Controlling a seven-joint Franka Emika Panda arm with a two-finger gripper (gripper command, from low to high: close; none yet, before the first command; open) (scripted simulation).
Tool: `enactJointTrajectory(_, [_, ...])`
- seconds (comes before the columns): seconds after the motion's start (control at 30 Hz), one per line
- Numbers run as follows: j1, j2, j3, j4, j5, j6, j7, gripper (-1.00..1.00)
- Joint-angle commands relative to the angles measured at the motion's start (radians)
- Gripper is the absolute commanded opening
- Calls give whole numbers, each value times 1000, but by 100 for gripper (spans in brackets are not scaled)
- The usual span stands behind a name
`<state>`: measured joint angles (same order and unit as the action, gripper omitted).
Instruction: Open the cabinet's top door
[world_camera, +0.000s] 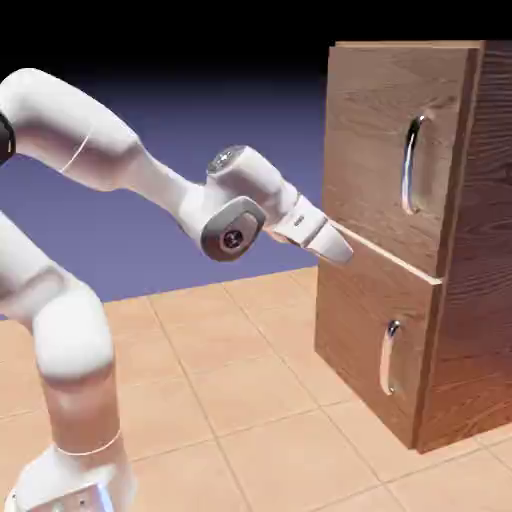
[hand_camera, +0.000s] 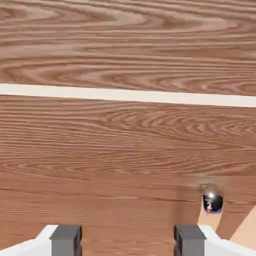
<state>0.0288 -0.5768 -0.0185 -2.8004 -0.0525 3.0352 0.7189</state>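
Observation:
The cabinet of reddish-brown wood stands at the exterior view's right. Its top door is closed and carries a long curved silver handle. My gripper hangs at the cabinet front's left edge, level with the seam between the two doors and well left of that handle. In the hand view, wood grain fills the picture, crossed by a pale strip. My gripper is open, and only wood shows between its fingertips. A shiny handle end shows at the lower right; I cannot tell which door it belongs to.
The lower door has a shorter silver handle and is closed too. The tiled tan floor spreads before the cabinet. A sliver of floor shows at the hand view's bottom right corner.

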Motion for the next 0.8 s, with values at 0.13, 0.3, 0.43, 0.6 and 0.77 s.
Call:
enactJointTrajectory(0.13, [70,-28,-77,40,-218,-7,-92,0])
enactJointTrajectory(0.3, [139,-56,-153,79,-435,-15,-183,0])
enactJointTrajectory(0.43, [195,-79,-215,111,-609,-21,-256,0])
enactJointTrajectory(0.6, [264,-107,-291,151,-826,-28,-348,0])
enactJointTrajectory(0.77, [334,-135,-368,190,-1044,-36,-440,0])
